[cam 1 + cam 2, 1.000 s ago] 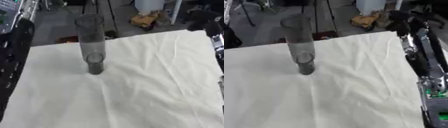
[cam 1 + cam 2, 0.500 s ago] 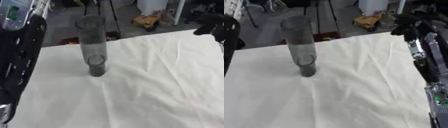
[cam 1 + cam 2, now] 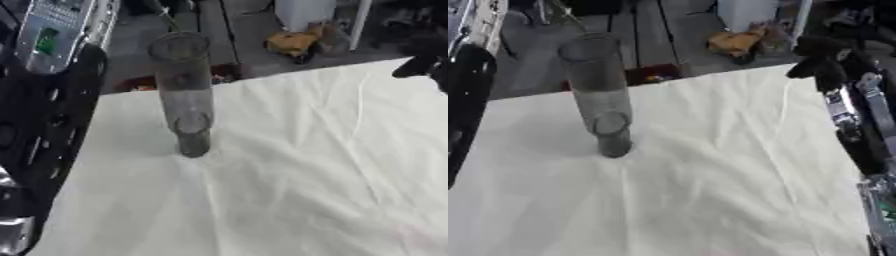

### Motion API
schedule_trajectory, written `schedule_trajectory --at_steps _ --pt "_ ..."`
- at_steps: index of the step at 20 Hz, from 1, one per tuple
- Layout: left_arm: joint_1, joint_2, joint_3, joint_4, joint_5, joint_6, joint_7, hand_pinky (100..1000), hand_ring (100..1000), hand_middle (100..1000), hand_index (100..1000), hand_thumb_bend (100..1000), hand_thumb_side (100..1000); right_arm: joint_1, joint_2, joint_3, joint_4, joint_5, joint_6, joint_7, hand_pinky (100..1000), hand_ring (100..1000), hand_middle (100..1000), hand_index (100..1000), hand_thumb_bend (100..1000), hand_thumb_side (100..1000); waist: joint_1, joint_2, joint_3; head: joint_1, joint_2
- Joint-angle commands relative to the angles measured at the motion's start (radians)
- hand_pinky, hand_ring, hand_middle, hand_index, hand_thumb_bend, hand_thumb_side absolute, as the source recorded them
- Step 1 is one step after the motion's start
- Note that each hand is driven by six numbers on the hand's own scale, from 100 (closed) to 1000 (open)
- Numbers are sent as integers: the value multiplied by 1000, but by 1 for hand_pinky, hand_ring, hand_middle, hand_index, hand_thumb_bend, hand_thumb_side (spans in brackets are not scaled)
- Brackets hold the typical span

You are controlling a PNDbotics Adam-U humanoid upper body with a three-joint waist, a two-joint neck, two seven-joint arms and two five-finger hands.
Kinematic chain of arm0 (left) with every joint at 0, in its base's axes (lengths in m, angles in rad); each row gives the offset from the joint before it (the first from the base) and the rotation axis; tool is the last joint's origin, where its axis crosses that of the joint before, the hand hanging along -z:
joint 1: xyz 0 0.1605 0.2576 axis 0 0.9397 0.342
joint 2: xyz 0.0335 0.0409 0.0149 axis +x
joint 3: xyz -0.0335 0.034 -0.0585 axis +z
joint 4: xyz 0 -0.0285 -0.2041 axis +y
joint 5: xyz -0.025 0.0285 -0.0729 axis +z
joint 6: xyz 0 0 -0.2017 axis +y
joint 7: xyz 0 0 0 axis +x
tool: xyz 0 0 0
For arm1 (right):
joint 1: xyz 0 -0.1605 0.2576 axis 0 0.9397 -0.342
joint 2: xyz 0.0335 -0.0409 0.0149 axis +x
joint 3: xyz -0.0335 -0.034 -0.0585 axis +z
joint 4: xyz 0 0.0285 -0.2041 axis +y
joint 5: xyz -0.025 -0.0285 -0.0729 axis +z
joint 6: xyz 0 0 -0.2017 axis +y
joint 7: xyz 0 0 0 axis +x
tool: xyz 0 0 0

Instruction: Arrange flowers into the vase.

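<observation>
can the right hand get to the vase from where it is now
Probably yes. The right hand hangs at the table's far right edge, and only bare white cloth lies between it and the upright vase.

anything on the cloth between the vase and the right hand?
Nothing: only bare, wrinkled white cloth lies between the vase and the right hand at the table's far right edge. Clearest in the right eye view.

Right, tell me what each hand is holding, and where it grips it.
The right hand, above the cloth's far right edge, shows nothing in it. The left hand is at the left edge of the view. The vase stands ungripped.
</observation>
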Motion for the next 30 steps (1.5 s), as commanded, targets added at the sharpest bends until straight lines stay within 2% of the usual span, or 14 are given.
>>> schedule_trajectory --at_steps 1,5,9,22,30 --pt "-13 9 -2 -9 -33 -22 -8 100 100 100 100 100 731 -20 -26 -2 -7 -5 -3 2 675 824 548 858 121 1000 -6 -14 -3 7 -23" --pt "-8 7 -1 -5 -44 -35 -14 100 100 100 100 100 731 -23 -27 -2 -6 -6 -4 2 675 824 548 858 121 1000 -6 -11 -6 9 -30" --pt "0 3 -5 0 -44 -36 -14 100 100 100 100 100 733 -30 -34 -5 -4 -14 -4 -1 677 827 546 860 115 1000 -4 7 -14 13 -50" --pt "11 -4 -14 12 -50 -17 0 100 100 100 100 100 728 -27 -43 -15 -4 -22 -2 -13 679 830 543 862 123 1000 5 26 -24 18 -60" --pt "6 -5 -14 85 -78 -34 -6 100 100 100 100 100 746 -24 -47 -19 -6 -24 -1 -14 680 832 541 862 123 1000 11 31 -25 19 -68"
